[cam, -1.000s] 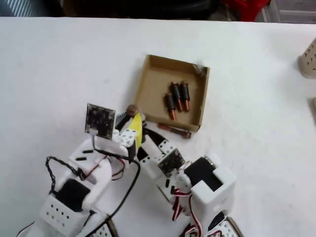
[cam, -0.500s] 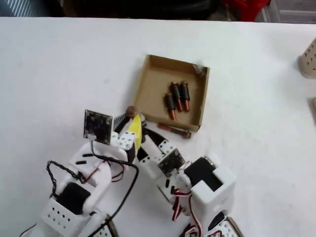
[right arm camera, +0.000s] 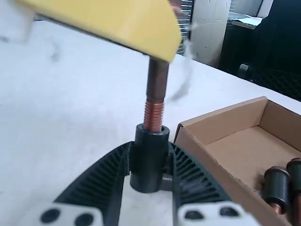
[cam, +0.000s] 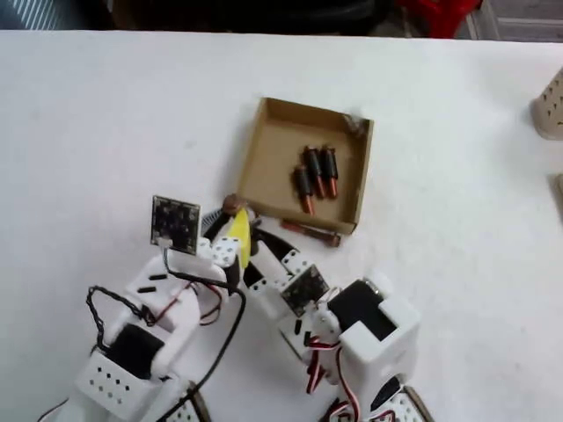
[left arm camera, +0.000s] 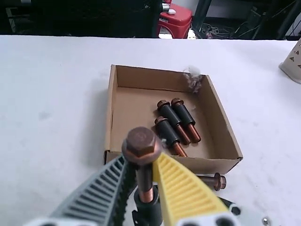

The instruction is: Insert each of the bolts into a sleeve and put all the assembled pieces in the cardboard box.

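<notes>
My left gripper (left arm camera: 141,165) is shut on a copper bolt (left arm camera: 142,153), held upright with its hex head on top. Its threaded tip sits in the mouth of a black sleeve (right arm camera: 149,157), which my right gripper (right arm camera: 148,179) is shut on just below. In the high view the bolt's head (cam: 233,204) shows beside the yellow finger (cam: 238,236), close to the near left corner of the cardboard box (cam: 264,141). Three assembled pieces (cam: 314,174) lie inside the box. Another bolt (cam: 310,231) lies on the table against the box's near wall.
A pale perforated object (cam: 550,105) stands at the table's right edge. Both arm bases (cam: 361,338) crowd the near side of the table. A tuft of white fluff (left arm camera: 193,75) clings to the box's far corner.
The left arm has shifted slightly toward the near side and lowered, bringing the bolt down into the sleeve's mouth. The right arm has kept still.
</notes>
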